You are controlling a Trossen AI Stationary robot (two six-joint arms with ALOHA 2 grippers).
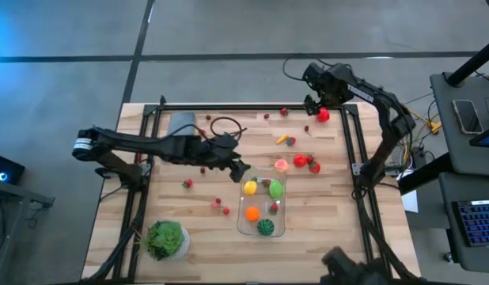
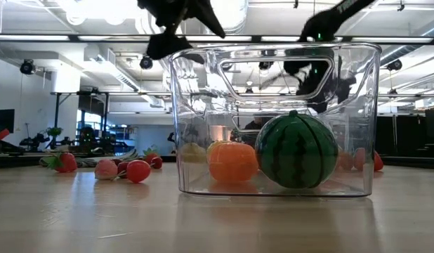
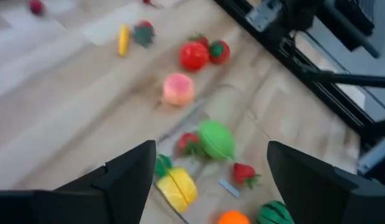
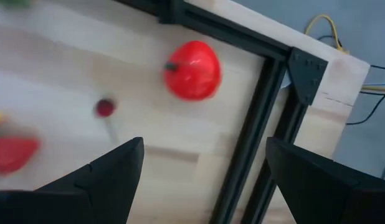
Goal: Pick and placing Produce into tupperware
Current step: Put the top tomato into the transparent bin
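Observation:
The clear tupperware [image 1: 261,231] stands on the table's near middle. It holds a yellow piece [image 1: 250,188], a green piece [image 1: 275,188], an orange [image 1: 252,213], a strawberry and a striped green ball [image 2: 296,150]. My left gripper [image 1: 239,169] hovers open above the tupperware's far left corner, with nothing between its fingers [image 3: 133,180]. My right gripper [image 1: 316,107] stands open above the table's far right corner. A round red piece [image 4: 192,70] lies on the wood just beyond its fingertips. More produce lies loose: a pink piece [image 1: 282,165], red pieces [image 1: 300,161] and small berries [image 1: 217,203].
A black frame rail [image 4: 251,134] runs right beside the red piece at the table's far right corner. A grey cloth [image 1: 181,124] and a black cable [image 1: 225,125] lie at the far left. A green plant in a white pot [image 1: 167,240] stands near left.

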